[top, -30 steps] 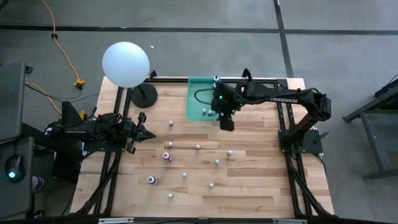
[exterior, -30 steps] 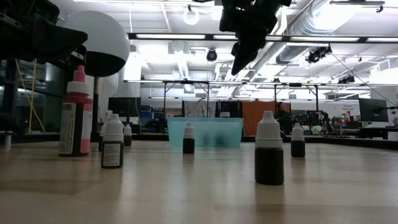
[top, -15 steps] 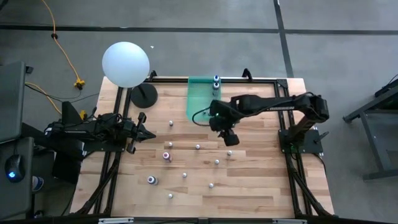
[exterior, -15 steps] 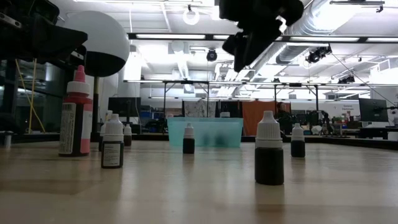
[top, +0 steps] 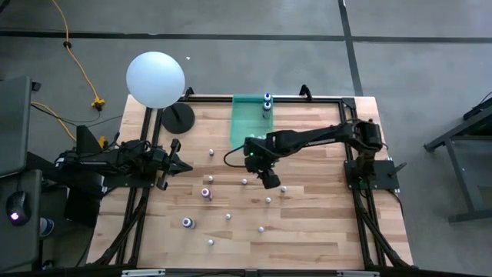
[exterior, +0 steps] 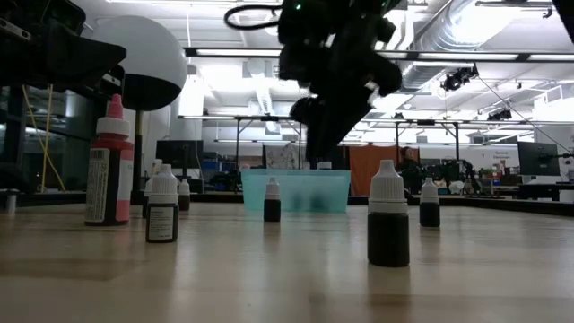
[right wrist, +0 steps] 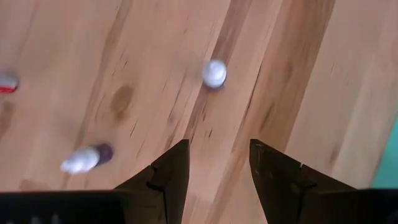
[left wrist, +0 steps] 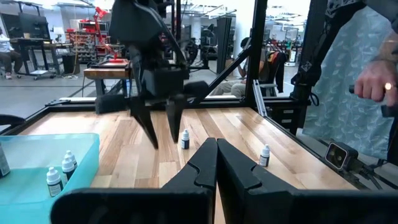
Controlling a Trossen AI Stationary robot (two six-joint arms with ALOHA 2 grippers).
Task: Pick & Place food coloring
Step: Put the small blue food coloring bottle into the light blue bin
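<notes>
Hovering over the pale wooden slatted table (top: 307, 223), the dark right arm's gripper (top: 269, 181) hangs with its fingers spread and nothing between them
The table carries a translucent green plastic bin (top: 244, 123) at its far edge, a large white ball on a black stand (top: 155, 78) at the far left corner, and the food coloring, tiny white-capped bottles (top: 244, 181), scattered upright across the middle and near part; a few more stand in the bin, two of them blue-capped at its far right corner. The right gripper is just in front of the bin, above the scattered bottles, one white cap (right wrist: 214, 73) showing beyond its fingertips. The left gripper (top: 181, 166) waits over the left side, fingers pressed together, empty. A taller pink-red bottle (exterior: 109, 161) stands near the left
</notes>
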